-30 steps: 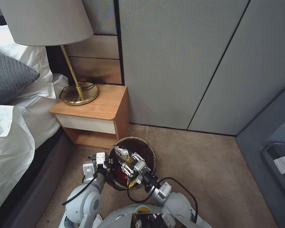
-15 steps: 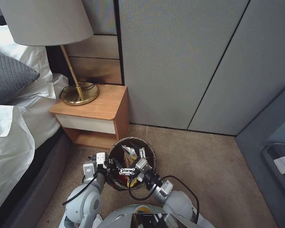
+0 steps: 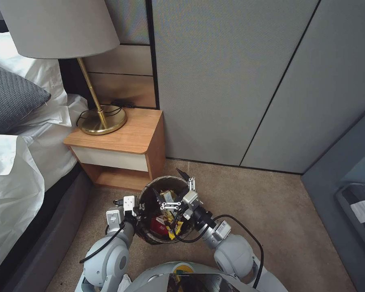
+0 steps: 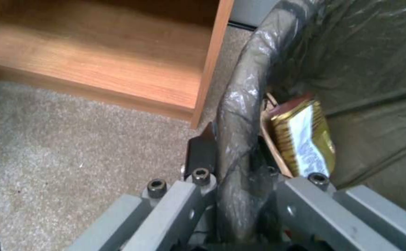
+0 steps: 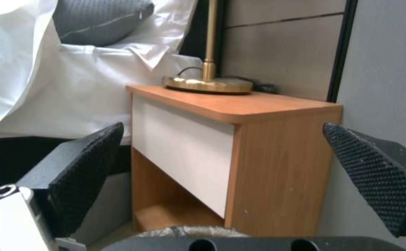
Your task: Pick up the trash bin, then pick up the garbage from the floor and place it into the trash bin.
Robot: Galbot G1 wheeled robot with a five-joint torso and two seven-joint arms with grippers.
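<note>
- The bed (image 3: 16,162) is lying along the robot's left, its white bedding hanging down the side and a grey pillow (image 3: 12,99) propped on top.
- The nightstand (image 3: 119,148) is standing against the wall between the bed and the grey wall panels, carrying a brass lamp (image 3: 101,117) with a pale shade.
- The trash bin (image 3: 166,183) is sitting just in front of the nightstand's open lower shelf, over the tan carpet (image 3: 271,219), its dark liner bag folded over the rim.
- The left gripper (image 3: 137,207) is pinching the bin's near-left rim; in the left wrist view its fingers (image 4: 203,157) are closing on either side of the bagged rim (image 4: 242,115).
- The right gripper (image 3: 178,190) is hovering over the bin's mouth, toward the right side, its jaws spread wide and holding nothing; in the right wrist view the two black textured pads (image 5: 89,164) are standing well apart, framing the nightstand (image 5: 240,139).
- The garbage (image 3: 166,221) is lying inside the bin: a red piece, yellow wrappers and a gold-and-white snack packet (image 4: 305,139) lying near the middle.
</note>
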